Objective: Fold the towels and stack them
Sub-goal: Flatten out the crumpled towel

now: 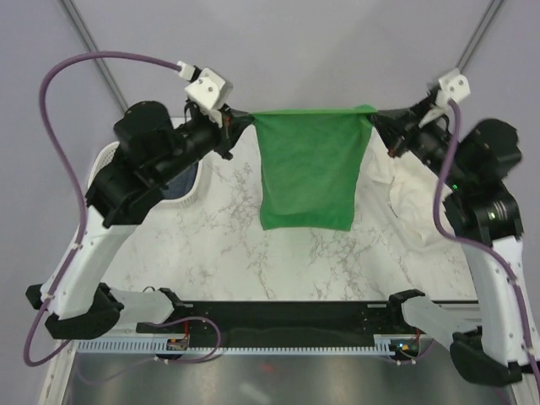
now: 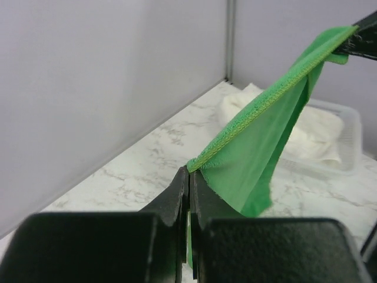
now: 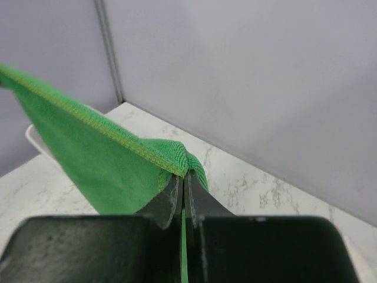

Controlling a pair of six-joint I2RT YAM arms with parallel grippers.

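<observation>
Pinching its top corners, left gripper [image 1: 245, 118] and right gripper [image 1: 376, 115] hold the soft, light green towel [image 1: 305, 169] hanging limp.

**Three towels, two arms, one table**

Three towels are in sight: one green towel [image 1: 305, 173], one white towel [image 1: 403, 198] and one dark blue towel [image 1: 180, 189], of which only a sliver shows. Two robot arms share the scene, the left arm [image 1: 143, 169] and the right arm [image 1: 481, 160]. Each ends in a single gripper, two in all: the left gripper [image 2: 188, 172] and the right gripper [image 3: 184, 175], each with two fingers. Two white baskets can be counted, the left basket [image 1: 107, 160] and the right basket [image 2: 352, 124]. Two purple cables loop past, the left cable [image 1: 110, 56] and the right cable [image 1: 456, 135]. One marble table [image 1: 219, 245] lies beneath.
</observation>
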